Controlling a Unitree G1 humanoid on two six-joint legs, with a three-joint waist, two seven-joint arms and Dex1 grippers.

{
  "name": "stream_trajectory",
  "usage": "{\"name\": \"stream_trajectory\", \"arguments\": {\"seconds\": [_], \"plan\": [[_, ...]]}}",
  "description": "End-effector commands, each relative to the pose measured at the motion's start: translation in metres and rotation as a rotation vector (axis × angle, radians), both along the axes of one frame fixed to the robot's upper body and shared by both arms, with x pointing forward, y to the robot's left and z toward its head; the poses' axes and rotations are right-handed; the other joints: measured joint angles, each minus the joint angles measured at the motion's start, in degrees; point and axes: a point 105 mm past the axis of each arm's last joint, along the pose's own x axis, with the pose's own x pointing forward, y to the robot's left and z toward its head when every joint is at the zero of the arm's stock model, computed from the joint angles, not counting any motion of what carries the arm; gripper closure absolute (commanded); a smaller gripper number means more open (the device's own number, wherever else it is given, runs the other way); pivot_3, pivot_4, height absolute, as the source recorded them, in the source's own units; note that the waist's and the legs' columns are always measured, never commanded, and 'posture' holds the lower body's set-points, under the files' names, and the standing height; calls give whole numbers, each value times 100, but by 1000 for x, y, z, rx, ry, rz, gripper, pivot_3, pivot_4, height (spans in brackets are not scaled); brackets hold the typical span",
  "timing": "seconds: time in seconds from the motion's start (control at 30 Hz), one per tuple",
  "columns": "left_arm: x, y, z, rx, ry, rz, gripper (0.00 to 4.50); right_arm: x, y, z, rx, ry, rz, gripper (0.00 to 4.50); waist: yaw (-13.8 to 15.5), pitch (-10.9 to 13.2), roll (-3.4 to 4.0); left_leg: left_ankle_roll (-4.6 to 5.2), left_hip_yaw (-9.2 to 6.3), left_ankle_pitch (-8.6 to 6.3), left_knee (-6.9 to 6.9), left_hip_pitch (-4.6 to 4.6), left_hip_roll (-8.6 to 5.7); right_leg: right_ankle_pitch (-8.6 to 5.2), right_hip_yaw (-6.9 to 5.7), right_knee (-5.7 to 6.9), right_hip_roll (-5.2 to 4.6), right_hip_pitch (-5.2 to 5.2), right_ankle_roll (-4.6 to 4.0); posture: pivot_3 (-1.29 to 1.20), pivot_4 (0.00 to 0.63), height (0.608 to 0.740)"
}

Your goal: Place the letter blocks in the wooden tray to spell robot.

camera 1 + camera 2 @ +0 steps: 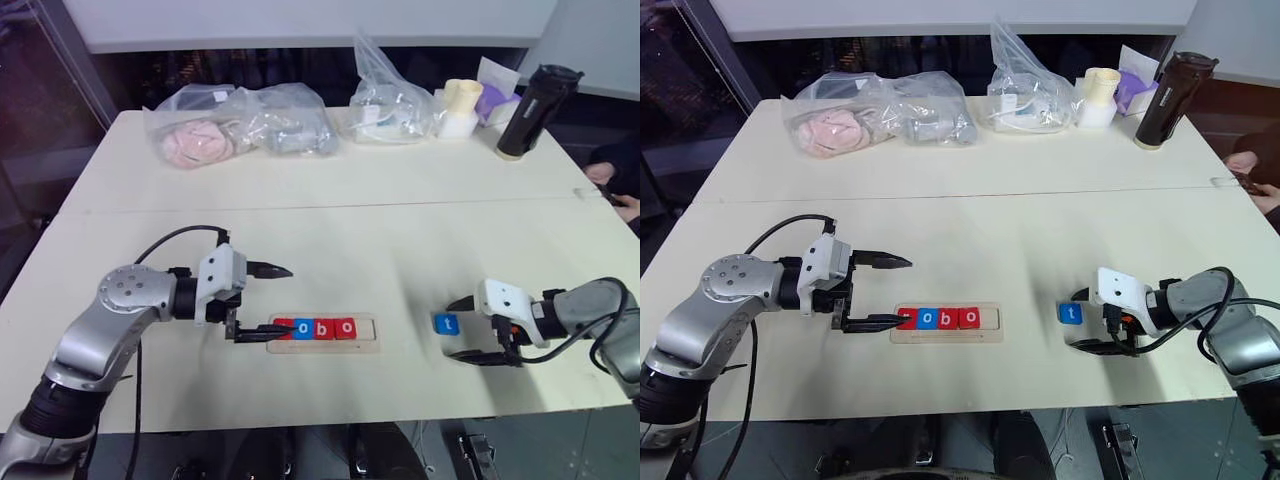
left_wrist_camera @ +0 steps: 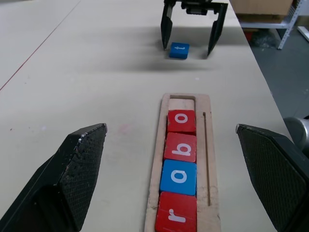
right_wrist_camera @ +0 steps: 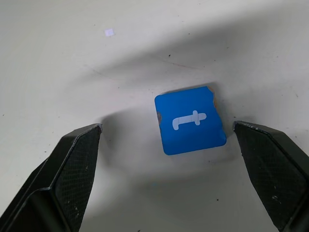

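Left eye view takes in a pale table [image 1: 330,215] with clutter along its far edge: two clear plastic bags [image 1: 240,125] of soft goods at far left, a third clear bag [image 1: 390,100] near the middle, a cream cup [image 1: 460,105] with a purple pack [image 1: 495,100] behind it, and a dark flask [image 1: 527,110] standing upright at far right. A person's hand [image 1: 605,180] rests at the table's right edge. None of this lies between the grippers and the work area near the front. The wooden tray [image 1: 365,345] sits flat at the near middle, and four letter blocks fill its slot from the left end: a red r [image 2: 176,217], a blue o [image 2: 178,176], a red b [image 2: 180,147] and a red o [image 2: 181,121], touching one another in a row, with the rightmost place in the slot bare. The fifth tile, the blue t block [image 3: 189,120], lies flat on the table to the right of the tray, well apart from it. The left gripper [image 1: 268,300] hovers at the tray's left end, pointing to the right along it, its two black fingers spread wide with nothing between them; the nearer fingertip [image 1: 262,333] is just at the tray's left end. The right gripper [image 1: 462,328] points left at the blue t block, fingers wide apart, one on the far side and one on the near side of the tile; the right wrist view shows clear gaps on both sides, so it touches and holds nothing.
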Motion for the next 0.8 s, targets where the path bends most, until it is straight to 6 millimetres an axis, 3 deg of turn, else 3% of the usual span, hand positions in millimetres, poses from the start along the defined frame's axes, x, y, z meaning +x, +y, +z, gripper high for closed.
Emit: {"name": "stream_trajectory", "arguments": {"seconds": [0.03,0.1,0.2,0.37,0.57,0.7,0.8], "plan": [[-2,-1,9,-6,-47,-14,0,6,1,1,11,-24,-12,11,-3,0,0,0,0,0,0,0,0,0,0,0,0,0,0,0,150,740],[-2,-1,10,-5,-48,-16,0,8,2,3,17,-31,-16,11,0,0,0,-1,0,0,0,0,0,0,0,0,0,0,-1,0,150,740],[-2,-1,10,-5,-46,-17,0,9,5,3,24,-34,-13,854,7,0,1,-1,0,0,0,0,0,0,0,0,-1,0,-1,0,150,740],[-2,-1,10,-5,-48,-14,0,8,8,1,22,-30,-1,3347,8,0,1,-1,0,0,-1,-1,0,0,0,0,-2,-1,-1,0,150,740],[-3,-1,10,-6,-47,-12,0,3,16,10,26,-39,19,3352,10,-1,1,-1,0,0,-1,-1,0,0,0,0,-2,-1,-1,0,150,740],[-3,-1,9,-7,-44,-16,0,-3,53,33,85,-79,126,3352,-10,0,5,-1,0,0,-1,-4,0,0,1,1,-3,-6,-1,0,150,740],[-4,-2,9,-10,-45,-20,0,-3,71,36,86,-99,165,3352,5,-1,5,-1,-1,0,-1,-3,1,0,1,2,-3,-6,-1,0,150,740]]}}
